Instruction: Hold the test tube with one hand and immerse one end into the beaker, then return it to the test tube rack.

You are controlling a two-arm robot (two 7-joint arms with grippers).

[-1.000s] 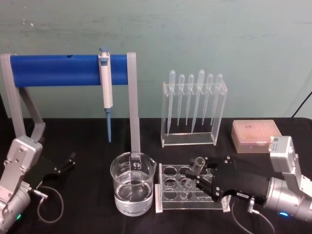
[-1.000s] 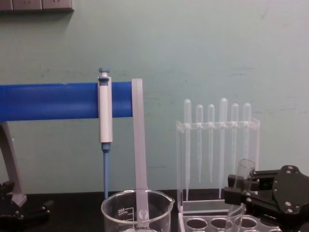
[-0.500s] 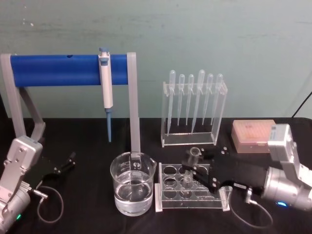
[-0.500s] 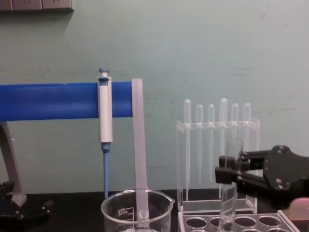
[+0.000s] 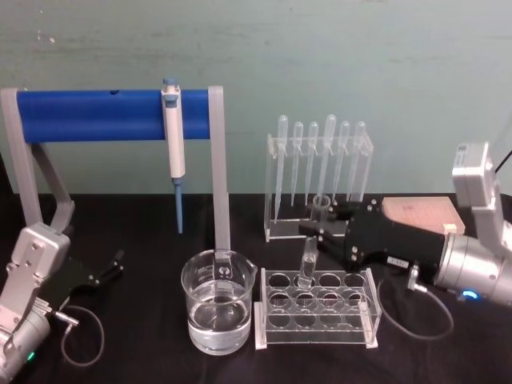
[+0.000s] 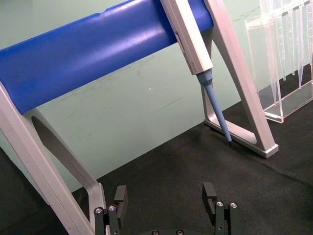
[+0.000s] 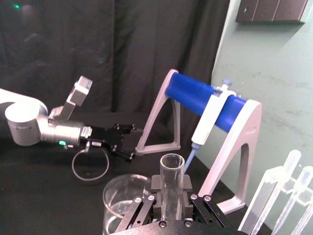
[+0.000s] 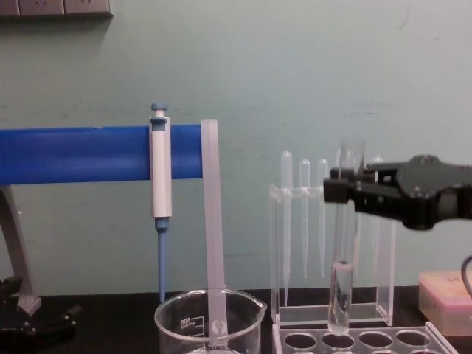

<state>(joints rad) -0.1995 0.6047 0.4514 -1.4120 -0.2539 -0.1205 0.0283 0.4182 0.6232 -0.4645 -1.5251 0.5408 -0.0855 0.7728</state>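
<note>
The test tube [image 5: 310,256] hangs nearly upright over the back row of the clear holed rack [image 5: 316,330]. Its round bottom is about level with the rack's top. My right gripper [image 5: 320,218] is shut on the test tube just below its flared rim. The chest view shows the test tube [image 8: 342,258] held by the right gripper [image 8: 341,193]. In the right wrist view the test tube [image 7: 172,178] stands between the black fingers [image 7: 155,188]. The beaker [image 5: 218,310], part full of clear liquid, stands left of the rack. My left gripper [image 6: 165,200] rests open at the table's left.
A blue bar stand [image 5: 104,114] with a blue-and-white pipettor [image 5: 173,132] rises behind the beaker. A clear stand of thin pipettes [image 5: 318,180] sits behind the rack. A pink tip box [image 5: 420,210] lies at the back right. The table [image 5: 144,352] is black.
My right gripper has risen and moved back with the test tube, drawing it up out of the rack's hole and bringing it upright. The left arm has stayed still.
</note>
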